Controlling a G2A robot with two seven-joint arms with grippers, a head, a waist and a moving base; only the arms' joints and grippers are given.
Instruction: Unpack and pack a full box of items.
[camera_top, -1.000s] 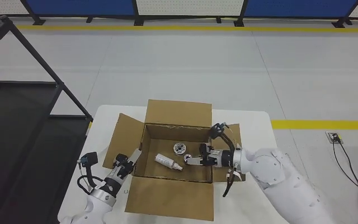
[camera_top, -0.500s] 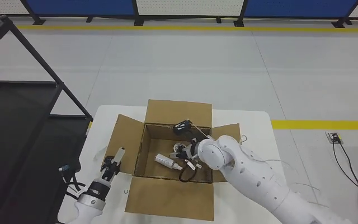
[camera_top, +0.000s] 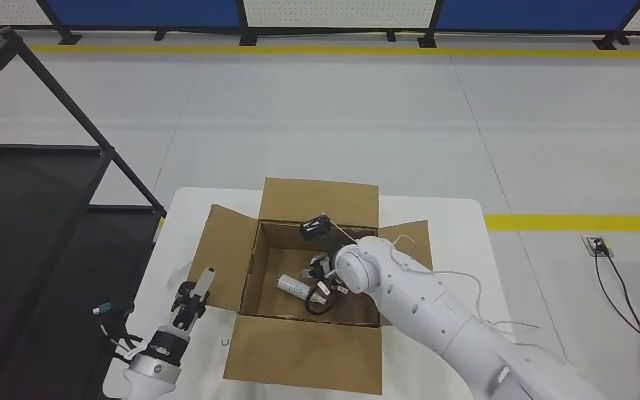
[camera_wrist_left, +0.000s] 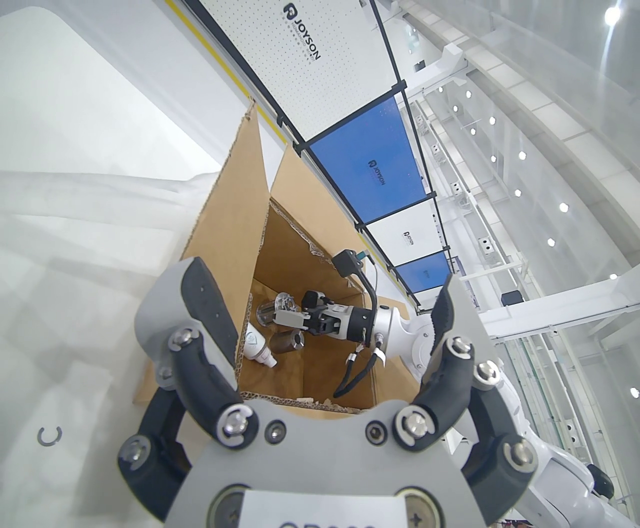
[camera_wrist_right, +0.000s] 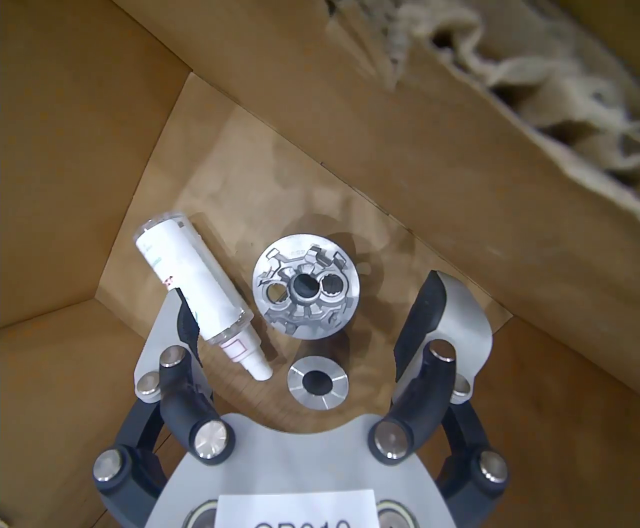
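An open cardboard box (camera_top: 320, 202) stands in the middle of the white table (camera_top: 455, 215). On its floor lie a white bottle (camera_wrist_right: 195, 285), a toothed metal disc (camera_wrist_right: 305, 292) and a small metal bushing (camera_wrist_right: 317, 382). My right gripper (camera_wrist_right: 305, 290) hangs open inside the box, just above the disc and bushing, with the bottle beside one finger (camera_wrist_right: 182, 320). From above, the right gripper (camera_top: 322, 283) is next to the bottle (camera_top: 293, 286). My left gripper (camera_top: 197, 287) is open and holds nothing, outside the box beside its left flap (camera_top: 225, 255). The left wrist view looks into the box (camera_wrist_left: 235, 240).
A black metal rack (camera_top: 60, 250) stands close to the table's left side. A small metal C-clip (camera_wrist_left: 49, 436) lies on the table near the left gripper. The box's four flaps are folded outward. Torn cardboard shows along the top edge of one box wall.
My right arm has swung from the box's right side down into the box toward the bottle. My left arm has drawn back from the left flap toward the table's near left corner.
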